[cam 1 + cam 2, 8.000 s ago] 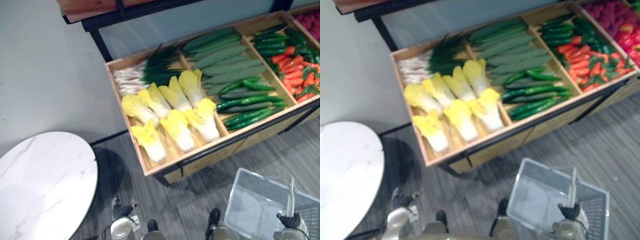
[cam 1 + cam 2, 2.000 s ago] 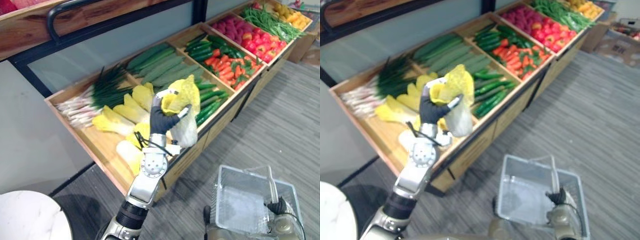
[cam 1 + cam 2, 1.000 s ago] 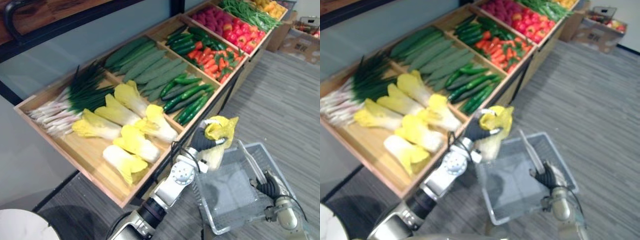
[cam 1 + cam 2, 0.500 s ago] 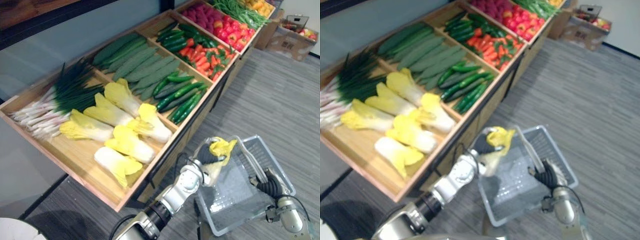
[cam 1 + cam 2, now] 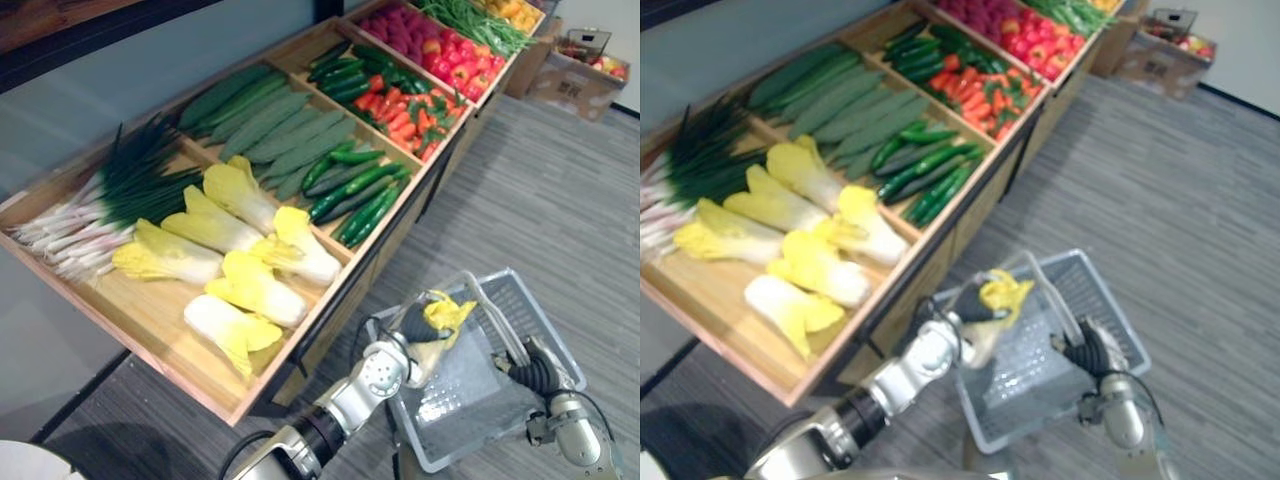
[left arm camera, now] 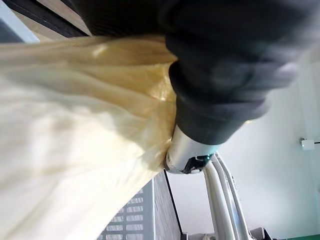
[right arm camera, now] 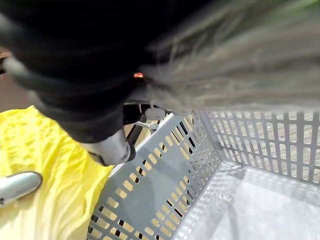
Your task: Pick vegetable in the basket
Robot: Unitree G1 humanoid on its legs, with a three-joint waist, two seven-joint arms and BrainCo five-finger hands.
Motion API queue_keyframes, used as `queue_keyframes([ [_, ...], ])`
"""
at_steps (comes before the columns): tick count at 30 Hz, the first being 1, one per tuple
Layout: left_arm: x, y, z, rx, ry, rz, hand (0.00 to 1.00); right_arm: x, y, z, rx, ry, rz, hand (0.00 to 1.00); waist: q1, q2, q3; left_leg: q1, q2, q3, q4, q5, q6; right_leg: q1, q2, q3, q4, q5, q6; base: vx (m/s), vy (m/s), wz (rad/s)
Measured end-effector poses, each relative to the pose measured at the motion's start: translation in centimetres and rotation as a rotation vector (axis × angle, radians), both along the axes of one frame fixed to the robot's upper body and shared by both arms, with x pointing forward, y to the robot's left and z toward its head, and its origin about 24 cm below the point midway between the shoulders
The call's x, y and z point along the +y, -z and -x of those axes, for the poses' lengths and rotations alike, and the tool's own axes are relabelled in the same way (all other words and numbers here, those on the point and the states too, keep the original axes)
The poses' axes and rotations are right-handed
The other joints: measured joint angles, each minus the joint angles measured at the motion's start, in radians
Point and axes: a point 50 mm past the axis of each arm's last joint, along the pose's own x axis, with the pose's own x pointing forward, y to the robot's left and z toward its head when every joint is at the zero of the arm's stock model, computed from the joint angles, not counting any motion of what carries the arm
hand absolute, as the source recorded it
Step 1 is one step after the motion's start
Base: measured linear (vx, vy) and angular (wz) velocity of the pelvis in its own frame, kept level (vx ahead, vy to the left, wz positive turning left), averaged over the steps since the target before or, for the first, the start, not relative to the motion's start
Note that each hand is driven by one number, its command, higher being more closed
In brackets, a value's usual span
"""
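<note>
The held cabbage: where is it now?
In the left eye view, lower right: the left hand holds the cabbage over the grey basket, which the right hand carries.

L arm [image 5: 372, 375]: silver-grey metal shell, round disc joint mid-forearm, black ribbed band toward its 7 o'clock end. L hand [image 5: 416, 324]: dark ribbed cover over back and wrist. R hand [image 5: 534, 375], at 4 o'clock: same dark ribbed cover, rounded silver-grey wrist shell behind it.

yellow-and-white cabbage [image 5: 444, 313], pale grey slotted basket [image 5: 472, 402], grey streaked floor [image 5: 560, 200], light wooden crate [image 5: 142, 312].
</note>
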Motion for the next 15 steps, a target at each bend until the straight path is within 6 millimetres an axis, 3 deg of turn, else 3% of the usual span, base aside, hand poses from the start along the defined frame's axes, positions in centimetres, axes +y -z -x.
queue_keyframes([
  [15,-1.5,0.7,1.2,0.039,0.097,-0.025,0.0,0.3,0.3,-0.1,-0.009,0.024,-0.022,1.0,-0.001,-0.005,0.002,0.0,-0.001,0.0,0.0,0.0,0.0,-0.001,0.0,0.001,0.001,0.0,0.0,0.0,0.0,0.0],
])
